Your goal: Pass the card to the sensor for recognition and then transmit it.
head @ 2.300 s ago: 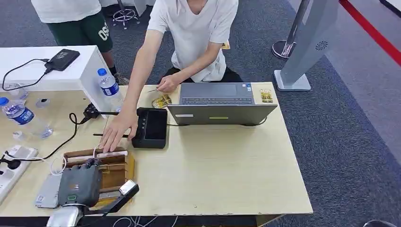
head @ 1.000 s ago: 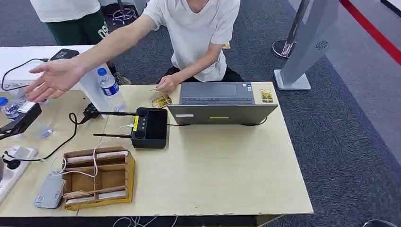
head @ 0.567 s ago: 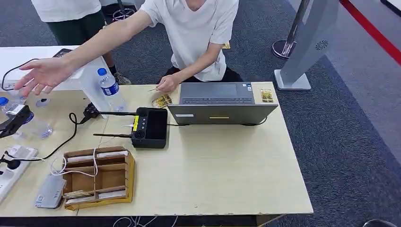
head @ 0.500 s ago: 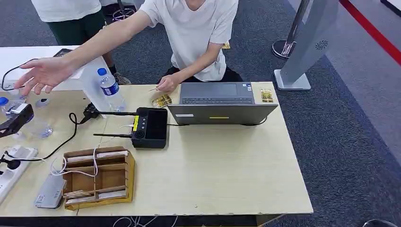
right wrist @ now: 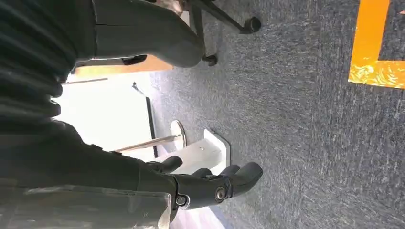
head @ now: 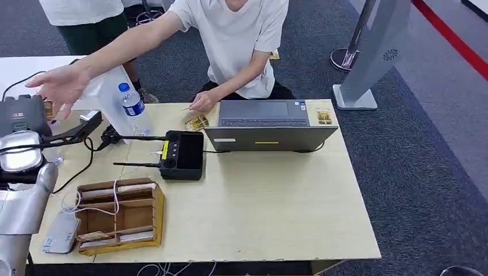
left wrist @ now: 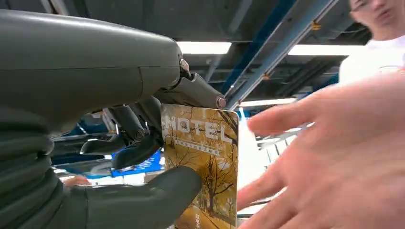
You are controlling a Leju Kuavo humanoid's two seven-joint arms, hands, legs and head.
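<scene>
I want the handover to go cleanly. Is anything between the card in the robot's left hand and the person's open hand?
Nothing visible. The left hand holds the card upright, and the person's hand reaches in right beside it with open air between.

High head view, close wrist views

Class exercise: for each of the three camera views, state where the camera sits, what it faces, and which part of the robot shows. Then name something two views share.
Head view: high on the body, facing down at the table; left arm shows.
Left wrist view: behind the left robot hand, facing up at the ceiling; it holds the card.
Right wrist view: behind the right robot hand, facing carpet.
Shared: the person's hand reaching in.
</scene>
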